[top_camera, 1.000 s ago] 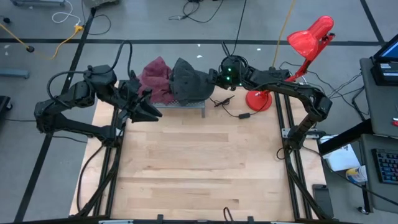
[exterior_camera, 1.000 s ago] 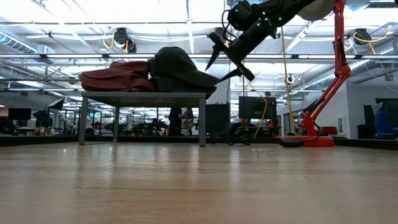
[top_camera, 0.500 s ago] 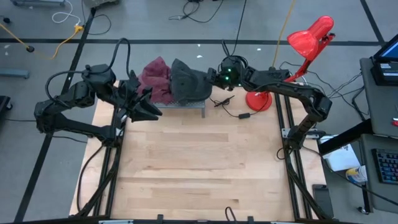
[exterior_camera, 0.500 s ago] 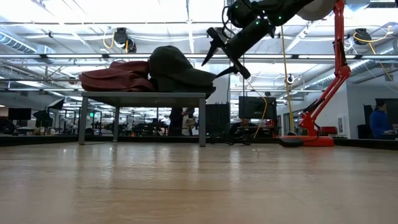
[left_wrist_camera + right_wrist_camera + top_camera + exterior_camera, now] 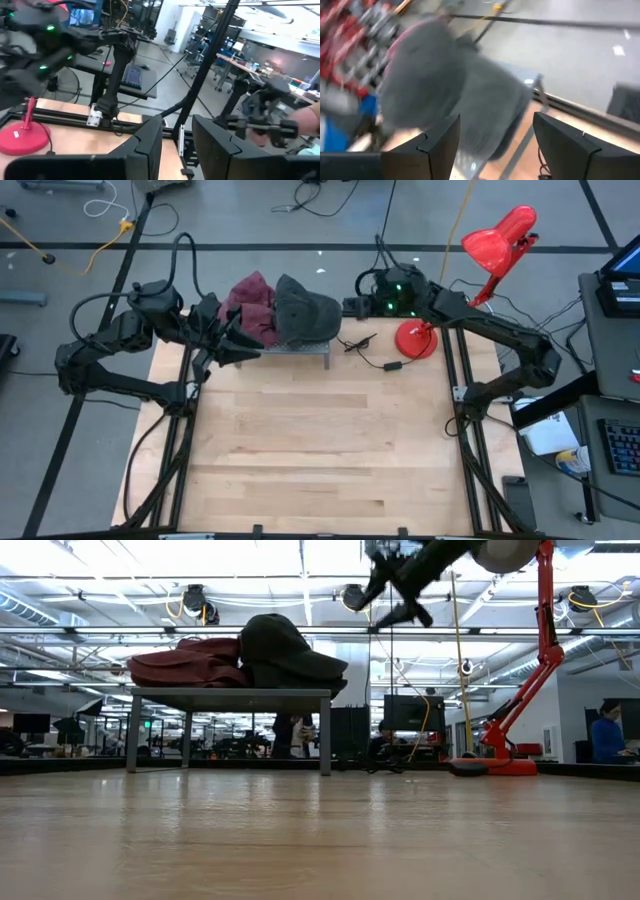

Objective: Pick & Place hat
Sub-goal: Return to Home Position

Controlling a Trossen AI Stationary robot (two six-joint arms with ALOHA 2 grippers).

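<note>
A dark grey hat (image 5: 305,310) (image 5: 285,645) lies crown up on a small grey stand (image 5: 318,348) (image 5: 230,695) at the table's far edge. A maroon hat (image 5: 250,302) (image 5: 185,665) lies beside it on the left. My right gripper (image 5: 350,307) (image 5: 392,588) hovers open, to the right of and above the grey hat (image 5: 445,85), nothing between its fingers (image 5: 495,145). My left gripper (image 5: 250,348) (image 5: 177,145) hangs level by the stand's near left corner, pointing right, with a narrow empty gap between its fingers.
A red desk lamp (image 5: 495,240) stands at the far right, its base (image 5: 415,340) on the table's edge. A black cable (image 5: 375,352) lies near the stand. The wooden tabletop (image 5: 320,440) spreads out nearer. A person (image 5: 608,730) is in the room behind.
My right gripper has drawn back from the grey hat's brim, going up and toward the table's right edge, and has rolled about its own axis; its fingers stay open. The hat stays on the stand. My left gripper has turned a little in place.
</note>
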